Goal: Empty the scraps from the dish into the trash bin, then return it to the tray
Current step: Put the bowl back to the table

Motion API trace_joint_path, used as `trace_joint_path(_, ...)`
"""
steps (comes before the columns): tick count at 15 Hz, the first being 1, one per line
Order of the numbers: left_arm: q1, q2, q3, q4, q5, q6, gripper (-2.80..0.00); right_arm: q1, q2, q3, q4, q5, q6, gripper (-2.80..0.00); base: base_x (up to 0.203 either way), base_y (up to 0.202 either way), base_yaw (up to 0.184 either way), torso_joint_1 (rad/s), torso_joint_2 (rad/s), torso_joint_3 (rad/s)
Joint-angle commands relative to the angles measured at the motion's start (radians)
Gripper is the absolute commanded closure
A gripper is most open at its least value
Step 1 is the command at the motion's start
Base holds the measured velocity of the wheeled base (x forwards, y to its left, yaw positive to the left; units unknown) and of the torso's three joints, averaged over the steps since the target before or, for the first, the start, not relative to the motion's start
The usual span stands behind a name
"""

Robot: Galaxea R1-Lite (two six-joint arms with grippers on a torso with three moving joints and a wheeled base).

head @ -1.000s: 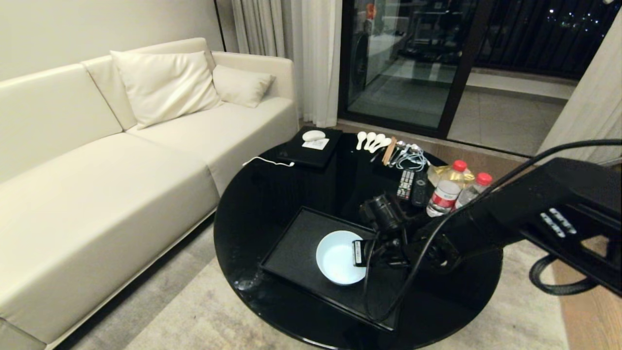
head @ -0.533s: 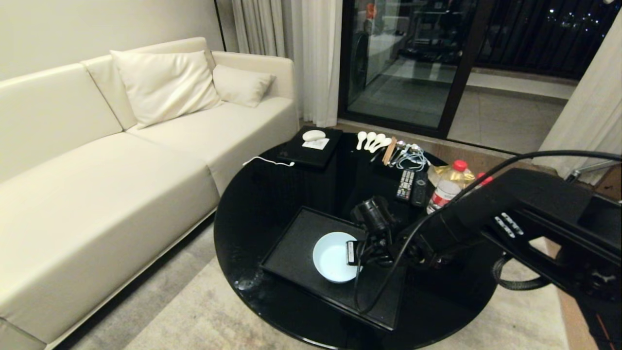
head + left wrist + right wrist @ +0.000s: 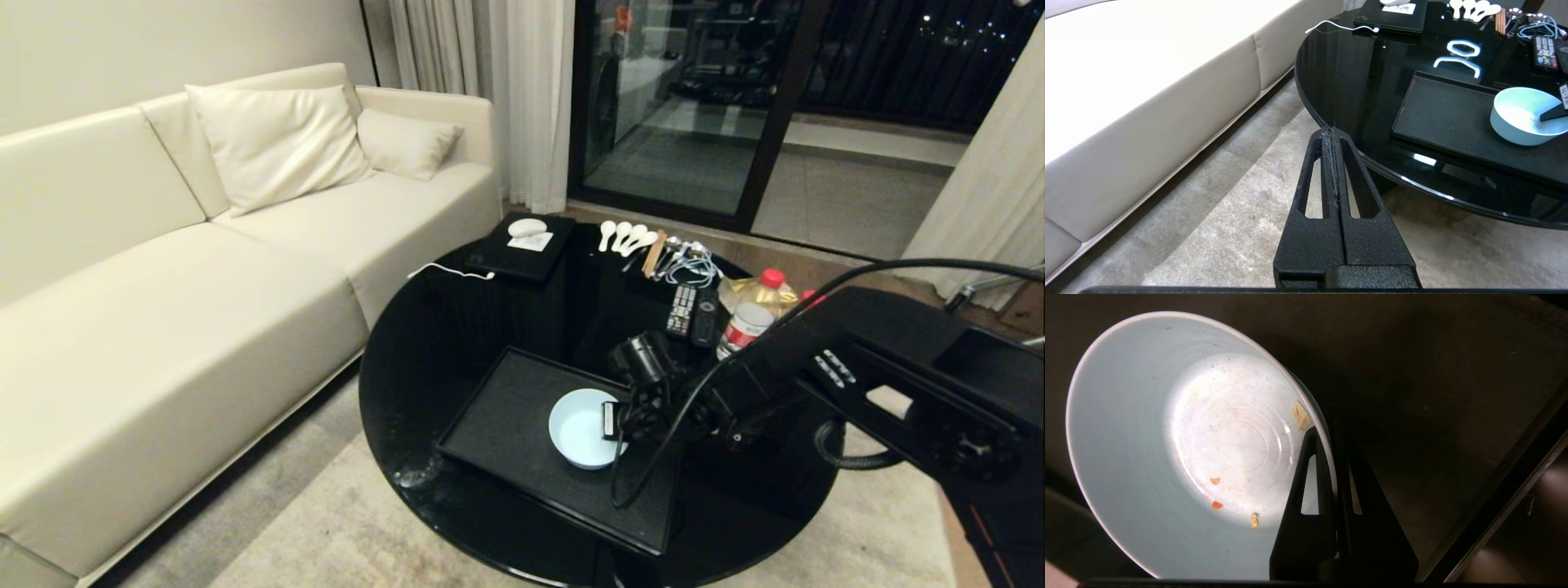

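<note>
As its right gripper [image 3: 611, 420], clamped on the rim, carries the nearly emptied dish [image 3: 581, 428] rightward and lower over the tray [image 3: 506, 425], release looks close; left gripper [image 3: 1333, 141] hangs closed.

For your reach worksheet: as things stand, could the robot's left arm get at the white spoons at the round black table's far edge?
Probably not. The left gripper hangs off the table's near rim, over the carpet; the white spoons lie together at the black table's far edge.
</note>
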Motion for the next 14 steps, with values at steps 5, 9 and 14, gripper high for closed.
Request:
trace_joint_path(5, 0.000, 0.000, 0.000, 0.000, 0.000, -0.001, 0.00, -0.013, 0.040, -0.031, -0.002, -0.002, 0.033, 0.00, 0.000, 0.000, 0.000, 0.000, 0.00, 0.000)
trace_joint_path(9, 0.000, 0.000, 0.000, 0.000, 0.000, -0.001, 0.00, -0.015, 0.051, -0.031, -0.002, -0.004, 0.033, 0.00, 0.000, 0.000, 0.000, 0.000, 0.00, 0.000)
trace_joint_path(14, 0.000, 0.000, 0.000, 0.000, 0.000, -0.001, 0.00, -0.015, 0.051, -0.031, 0.000, -0.005, 0.032, 0.00, 0.000, 0.000, 0.000, 0.000, 0.00, 0.000)
